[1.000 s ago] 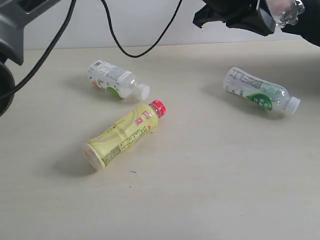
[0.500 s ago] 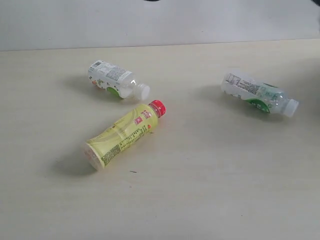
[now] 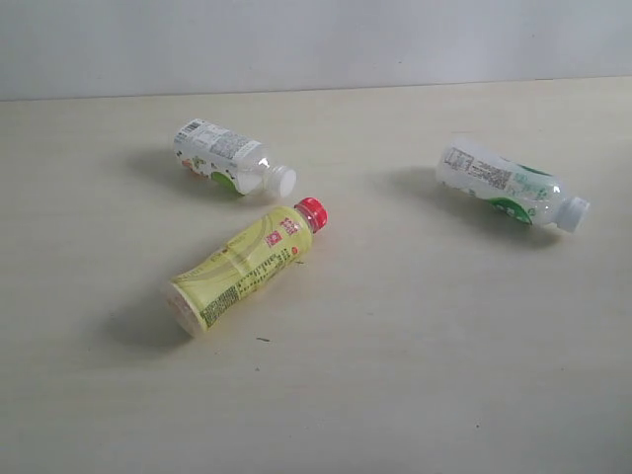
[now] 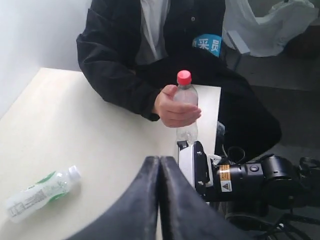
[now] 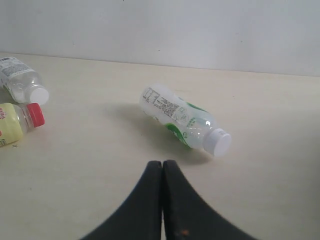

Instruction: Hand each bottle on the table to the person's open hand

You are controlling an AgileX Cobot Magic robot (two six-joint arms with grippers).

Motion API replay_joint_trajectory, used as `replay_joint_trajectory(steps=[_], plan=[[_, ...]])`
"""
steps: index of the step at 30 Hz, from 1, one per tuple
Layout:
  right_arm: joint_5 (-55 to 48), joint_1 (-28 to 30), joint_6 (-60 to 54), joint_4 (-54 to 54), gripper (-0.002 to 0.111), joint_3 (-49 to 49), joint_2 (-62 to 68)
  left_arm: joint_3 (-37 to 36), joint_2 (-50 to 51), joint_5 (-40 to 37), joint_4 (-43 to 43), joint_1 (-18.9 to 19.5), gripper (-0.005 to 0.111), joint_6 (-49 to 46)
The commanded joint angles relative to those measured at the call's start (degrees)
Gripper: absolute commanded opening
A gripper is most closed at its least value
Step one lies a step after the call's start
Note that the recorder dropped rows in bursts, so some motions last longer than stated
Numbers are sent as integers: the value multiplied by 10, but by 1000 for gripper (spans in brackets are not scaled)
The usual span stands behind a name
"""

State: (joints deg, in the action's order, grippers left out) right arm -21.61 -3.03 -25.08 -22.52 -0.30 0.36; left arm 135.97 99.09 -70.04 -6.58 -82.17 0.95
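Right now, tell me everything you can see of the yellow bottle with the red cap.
The yellow bottle is small and plastic-looking, wrapped in a yellow label with fine print and a red mark near the shoulder, closed by a red cap. It lies on its side on the table, left of centre in the exterior view, cap toward the far right. A white-capped bottle lies just beyond the cap, apparently not touching. Only the table seems to touch it.

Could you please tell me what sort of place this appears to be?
Probably an indoor robot lab or test room: a beige table before a bare white wall, a robot arm mounted beside it, and a person in a black jacket with a blue patch.
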Motion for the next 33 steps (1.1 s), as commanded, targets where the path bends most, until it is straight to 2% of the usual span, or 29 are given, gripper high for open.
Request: replay_joint_trajectory(steps=[1,6,11,16,20,23,28,33], plan=[[3,3,-3,1,0,3,-4,-66,-81,1,-69,-38,2,40],[3,3,-3,1,0,3,-4,-202,-181,1,-125,-47,2,99],[3,3,-3,1,0,3,-4,-419,-312,5,-180,-47,2,170],[3,3,-3,1,0,3,-4,-658,-463,163,-256,-47,2,277],[3,3,-3,1,0,3,-4,-851,-592,273,-397,-46,2,419],[3,3,-3,1,0,3,-4,-971,-685,315,-513,-46,2,529],[3,3,-3,1,0,3,-4,-1074,-798,344,-598,-46,2,672],[3,3,-3,1,0,3,-4,-1139,-876,347,-627,-46,2,700]])
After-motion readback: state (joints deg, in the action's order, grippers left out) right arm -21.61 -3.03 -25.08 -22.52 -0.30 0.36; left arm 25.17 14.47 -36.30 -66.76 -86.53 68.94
